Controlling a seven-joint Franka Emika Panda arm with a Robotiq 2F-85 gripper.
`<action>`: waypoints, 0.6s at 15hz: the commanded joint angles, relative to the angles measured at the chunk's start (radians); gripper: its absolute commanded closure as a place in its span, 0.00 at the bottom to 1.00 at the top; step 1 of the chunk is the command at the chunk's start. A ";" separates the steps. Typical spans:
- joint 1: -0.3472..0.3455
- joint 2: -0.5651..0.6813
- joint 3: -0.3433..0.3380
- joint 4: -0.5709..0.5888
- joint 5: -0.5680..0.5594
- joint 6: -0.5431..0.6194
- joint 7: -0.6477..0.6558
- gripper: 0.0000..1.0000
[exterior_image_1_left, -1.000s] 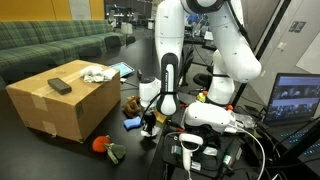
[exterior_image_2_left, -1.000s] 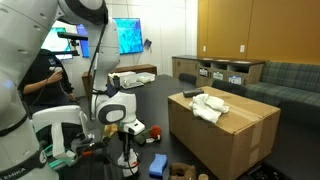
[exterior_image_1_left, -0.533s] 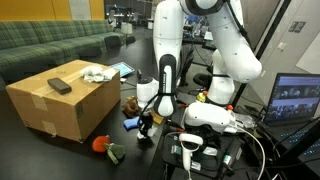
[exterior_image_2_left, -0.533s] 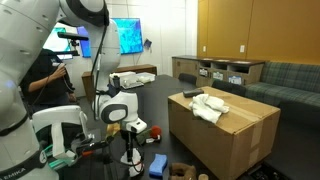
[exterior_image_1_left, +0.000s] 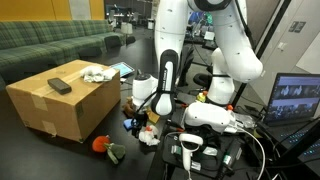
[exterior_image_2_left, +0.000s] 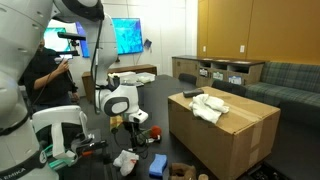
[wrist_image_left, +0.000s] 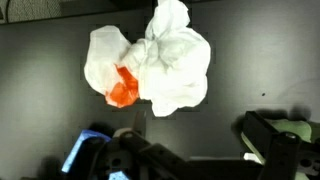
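Tool jaws stand wide apart and hold nothing. White crumpled cloth with an orange spot lies loose at 12 o'clock from it in the wrist view. Farther off, a brown box sits at 2 o'clock from the cloth in an exterior view.

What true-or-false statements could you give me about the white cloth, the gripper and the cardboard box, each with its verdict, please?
1. The crumpled white cloth lies on the dark surface, free of the gripper. True.
2. The cloth is plain white all over. False: it shows an orange patch.
3. The gripper is clamped on the cloth. False: its jaws stand open above it.
4. A black object lies on top of the cardboard box. True.
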 joint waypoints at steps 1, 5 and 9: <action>0.042 -0.059 -0.034 0.001 -0.004 -0.015 -0.050 0.00; 0.020 -0.054 -0.046 0.015 -0.060 0.010 -0.154 0.00; -0.049 -0.031 -0.034 0.038 -0.126 0.019 -0.276 0.00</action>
